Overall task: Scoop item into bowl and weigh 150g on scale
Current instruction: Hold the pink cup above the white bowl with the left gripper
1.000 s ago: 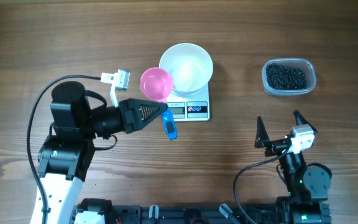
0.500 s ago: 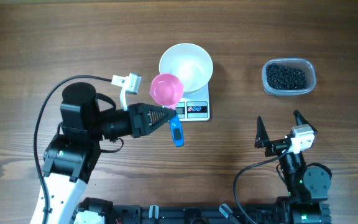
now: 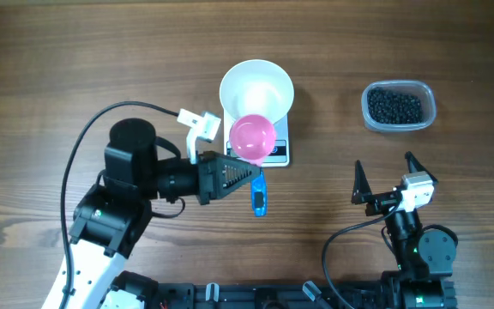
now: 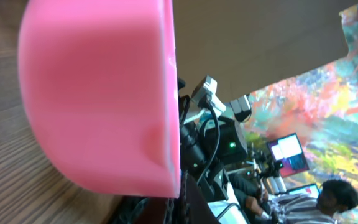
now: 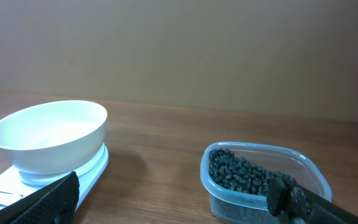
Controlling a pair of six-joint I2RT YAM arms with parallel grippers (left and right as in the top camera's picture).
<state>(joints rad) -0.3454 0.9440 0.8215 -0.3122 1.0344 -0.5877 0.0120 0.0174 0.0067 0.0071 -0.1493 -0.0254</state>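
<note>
The white bowl [image 3: 256, 93] sits empty on the small white scale [image 3: 278, 153]. My left gripper [image 3: 254, 177] is shut on the blue handle [image 3: 259, 196] of a pink scoop [image 3: 253, 137], which hangs over the scale's front edge and hides its display. In the left wrist view the pink scoop [image 4: 98, 93] fills the left half of the frame and I can't see inside it. The black pellets [image 3: 394, 106] lie in a clear tub [image 3: 430, 110] at the right. My right gripper [image 3: 387, 178] stands open near the front, with the bowl [image 5: 48, 134] and the pellets [image 5: 241, 174] ahead of it.
The left arm's cable [image 3: 84, 137] loops over the wood on the left. A white connector [image 3: 199, 125] sticks up from the left wrist beside the bowl. Bare wood lies between the scale and the tub [image 5: 263, 180].
My left arm has swung right with the scoop, from the bowl's left side to above the scale's front. The right arm has not moved.
</note>
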